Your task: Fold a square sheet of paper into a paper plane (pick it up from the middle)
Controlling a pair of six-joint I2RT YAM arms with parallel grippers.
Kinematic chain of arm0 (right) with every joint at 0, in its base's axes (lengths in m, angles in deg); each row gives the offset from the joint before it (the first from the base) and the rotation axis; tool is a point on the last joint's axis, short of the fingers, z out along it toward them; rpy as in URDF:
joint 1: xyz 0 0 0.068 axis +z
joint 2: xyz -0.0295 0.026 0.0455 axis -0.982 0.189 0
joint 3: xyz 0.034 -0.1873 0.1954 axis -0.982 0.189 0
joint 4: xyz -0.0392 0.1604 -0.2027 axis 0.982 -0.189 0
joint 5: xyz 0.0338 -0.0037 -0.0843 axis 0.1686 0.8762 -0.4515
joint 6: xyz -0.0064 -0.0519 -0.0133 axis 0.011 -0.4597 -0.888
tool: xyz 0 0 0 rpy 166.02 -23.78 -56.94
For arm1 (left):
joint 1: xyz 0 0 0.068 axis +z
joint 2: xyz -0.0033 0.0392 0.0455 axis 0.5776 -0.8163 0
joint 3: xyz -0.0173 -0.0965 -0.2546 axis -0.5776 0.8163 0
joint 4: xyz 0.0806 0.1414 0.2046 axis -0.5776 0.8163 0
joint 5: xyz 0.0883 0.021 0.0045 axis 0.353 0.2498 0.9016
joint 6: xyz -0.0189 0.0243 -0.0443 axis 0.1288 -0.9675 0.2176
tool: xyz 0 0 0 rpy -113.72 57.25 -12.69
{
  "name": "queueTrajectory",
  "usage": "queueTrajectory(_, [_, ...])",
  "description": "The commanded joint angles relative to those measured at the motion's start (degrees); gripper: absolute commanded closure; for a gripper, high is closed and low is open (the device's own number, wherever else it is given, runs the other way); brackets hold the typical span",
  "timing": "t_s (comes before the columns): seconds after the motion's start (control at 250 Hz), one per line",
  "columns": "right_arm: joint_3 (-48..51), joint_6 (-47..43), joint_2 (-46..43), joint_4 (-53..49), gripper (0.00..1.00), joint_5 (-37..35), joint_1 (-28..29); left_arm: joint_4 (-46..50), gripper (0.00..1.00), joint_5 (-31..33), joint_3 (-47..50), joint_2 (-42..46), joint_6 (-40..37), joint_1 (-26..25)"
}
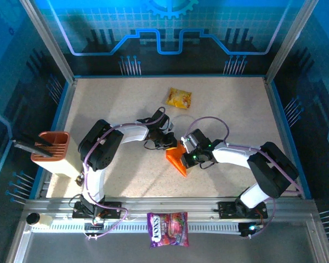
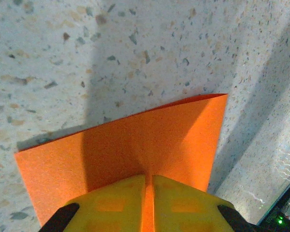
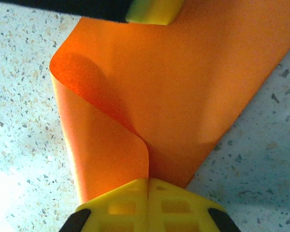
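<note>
The square sheet of paper [image 1: 177, 159] is plain bright orange and rests on the table's middle, held between both arms. My left gripper [image 1: 170, 142] is shut on the sheet's upper edge; in the left wrist view the paper [image 2: 135, 145] runs flat out from between the yellow fingers [image 2: 111, 203]. My right gripper [image 1: 189, 155] is shut on the sheet's right side; in the right wrist view the paper [image 3: 183, 82] curls over into a loose fold on the left, in front of the yellow fingers [image 3: 174, 203]. The left gripper's yellow fingertip [image 3: 153, 10] shows at that view's top edge.
A glossy yellow-orange snack packet [image 1: 179, 98] lies at the back centre of the speckled table [image 1: 115, 104]. A purple printed bag [image 1: 168, 229] lies on the front rail. A brown slotted holder [image 1: 50, 147] stands at the left edge.
</note>
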Motion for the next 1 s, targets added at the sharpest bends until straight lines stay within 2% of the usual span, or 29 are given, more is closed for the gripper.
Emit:
queueTrajectory(0.0, [-1.4,-0.8,1.6,-1.0,1.0,-0.6,0.5,3.6,0.86,1.0,0.1,-1.5,-1.2,-0.3])
queueTrajectory(0.483, [-0.8,-0.7,1.6,-1.4,1.0,-1.0,0.6,4.0,0.86,1.0,-1.7,-1.5,-1.1,-0.3])
queueTrajectory(0.835, [-0.2,0.0,1.7,-1.5,1.0,-1.9,0.6,5.4,0.82,1.0,-5.5,1.0,-1.7,-0.2])
queueTrajectory(0.995, [0.3,0.9,2.0,-0.7,1.0,-1.8,0.6,1.2,0.81,1.9,-2.3,5.4,2.5,0.0])
